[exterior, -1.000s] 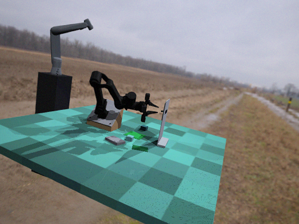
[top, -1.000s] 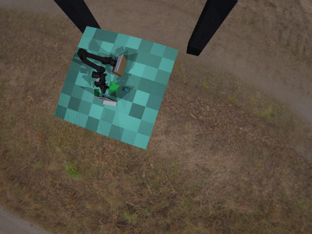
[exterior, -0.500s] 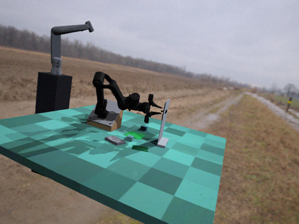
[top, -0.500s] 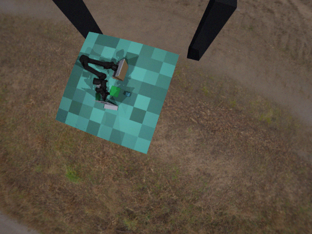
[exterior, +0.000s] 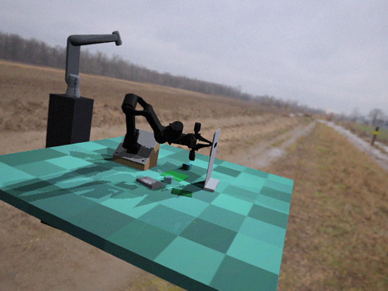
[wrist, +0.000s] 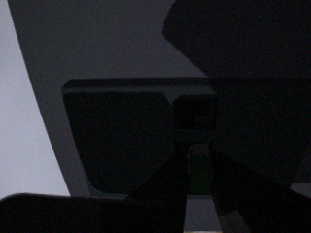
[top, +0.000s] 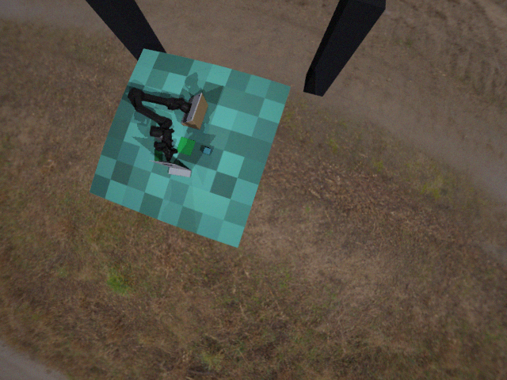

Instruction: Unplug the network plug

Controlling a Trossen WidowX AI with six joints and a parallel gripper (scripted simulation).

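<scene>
The upright grey panel (top: 179, 172) (exterior: 212, 163) (wrist: 112, 44) stands on its foot. The wrist view shows its dark socket housing (wrist: 117, 141) in shadow, with an empty opening above the plug. The network plug (wrist: 200, 177), green with a greyish top, sits at the lower opening. My gripper (exterior: 211, 145) (wrist: 196, 160) is at the panel's face, its fingers closed in on both sides of the plug; it appears shut on it. The tab and how deep the plug sits are too dark to tell. A bright green marked square (top: 186, 146) (exterior: 175, 175) lies flat on the table.
A darker green patch (top: 158, 156) (exterior: 181, 192) lies near the panel's foot. A blue cube (top: 207, 150) (exterior: 186, 166), a pale blue block (exterior: 168, 179) and a flat grey box (exterior: 149, 181) are near the square. The arm's wedge base (top: 199, 112) (exterior: 150, 160) is behind.
</scene>
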